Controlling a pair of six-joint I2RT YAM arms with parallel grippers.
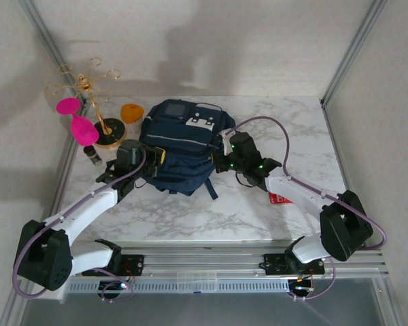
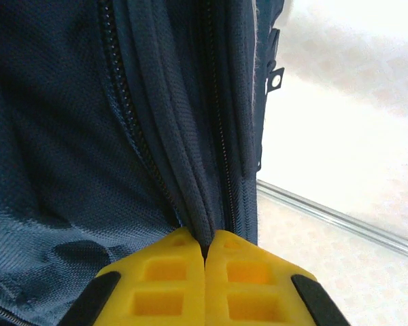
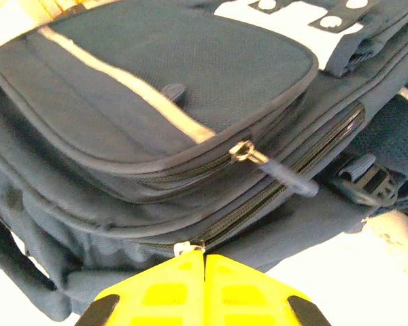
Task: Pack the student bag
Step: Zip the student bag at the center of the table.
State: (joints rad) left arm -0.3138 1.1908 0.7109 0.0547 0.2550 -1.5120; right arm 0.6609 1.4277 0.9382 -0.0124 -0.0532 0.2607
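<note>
Left gripper (image 2: 205,246): yellow fingers pressed together, pinching a fabric fold between two zippers on the near-left side of the student bag (image 1: 180,146).
Right gripper (image 3: 204,257): fingers closed tight, tips at a metal zipper pull (image 3: 188,248) on the bag's right side; whether they grip it is unclear.
Student bag: lying flat, mid-table on the marble table (image 1: 190,217), between both arms.
</note>
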